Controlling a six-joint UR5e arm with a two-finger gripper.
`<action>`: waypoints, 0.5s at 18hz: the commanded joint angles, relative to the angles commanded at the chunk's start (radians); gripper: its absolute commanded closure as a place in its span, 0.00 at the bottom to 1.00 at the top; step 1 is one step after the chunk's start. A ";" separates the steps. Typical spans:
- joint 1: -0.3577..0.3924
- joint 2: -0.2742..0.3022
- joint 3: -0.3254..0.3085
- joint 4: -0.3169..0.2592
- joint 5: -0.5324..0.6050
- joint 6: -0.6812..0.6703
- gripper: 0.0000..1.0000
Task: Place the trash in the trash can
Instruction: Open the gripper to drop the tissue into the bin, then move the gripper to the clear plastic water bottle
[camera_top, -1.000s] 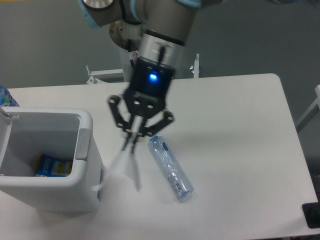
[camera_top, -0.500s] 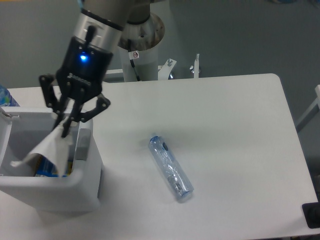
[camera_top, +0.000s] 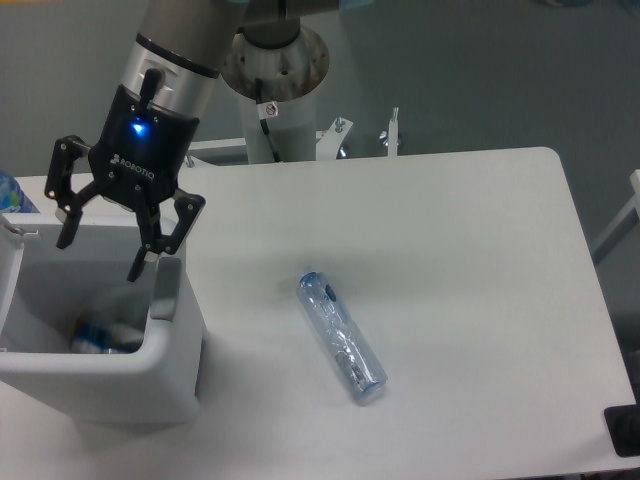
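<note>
The white trash can (camera_top: 110, 385) stands at the table's front left. My gripper (camera_top: 98, 258) hangs open just above its opening, with nothing between the fingers. Inside the can lies a blurred whitish translucent piece of trash (camera_top: 108, 318), partly over a blue printed packet (camera_top: 88, 341). The clear bluish plastic bottle (camera_top: 341, 335) lies on its side on the table, right of the can and well apart from the gripper.
The arm's base column (camera_top: 277, 95) rises behind the table's far edge, with metal brackets (camera_top: 392, 130) beside it. A blue object (camera_top: 10, 193) shows at the left edge behind the can. A dark block (camera_top: 624, 430) sits at the front right corner.
The gripper carried the whitish piece leftward from the table to over the can, then opened. The piece has dropped into the can. The bottle has not moved.
</note>
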 joint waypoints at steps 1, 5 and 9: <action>0.005 -0.005 0.000 0.002 0.000 0.000 0.00; 0.047 -0.015 -0.001 0.002 0.008 -0.002 0.00; 0.121 -0.051 0.017 0.003 0.008 -0.003 0.00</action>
